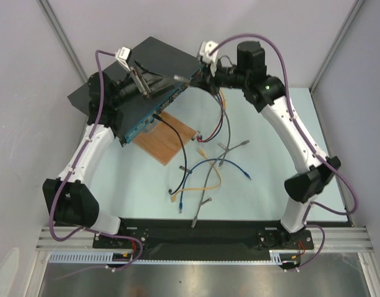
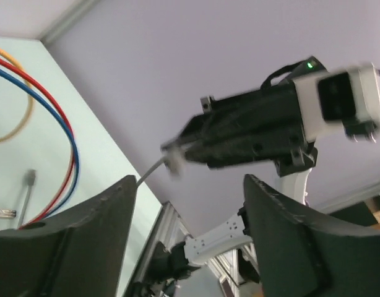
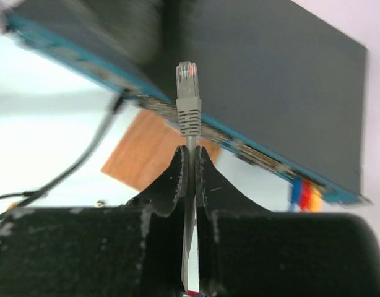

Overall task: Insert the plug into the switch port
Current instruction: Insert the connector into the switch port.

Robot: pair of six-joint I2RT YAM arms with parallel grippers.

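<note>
A: What lies on the pale blue-green tabletop point(image 1: 270, 185)?
B: A flat brown wooden board point(image 1: 171, 141), with a thin black cable point(image 1: 176, 132) running across it.
A: And nearer?
B: Loose thin leads in a tangle: a blue cable point(image 1: 230, 164), a yellow cable point(image 1: 216, 177) and a grey cable point(image 1: 205, 192). A red cable point(image 1: 225, 127) curves just right of the board.

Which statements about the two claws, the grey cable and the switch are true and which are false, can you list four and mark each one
1. The right claw is shut on the grey cable just behind its plug. True.
2. The left claw grips that plug. False: its fingers stand apart with nothing held.
3. The plug sits in a port of the switch. False: it is free, pointing up out of the right claw.
4. A black cable reaches the switch's blue front face. True.
</note>
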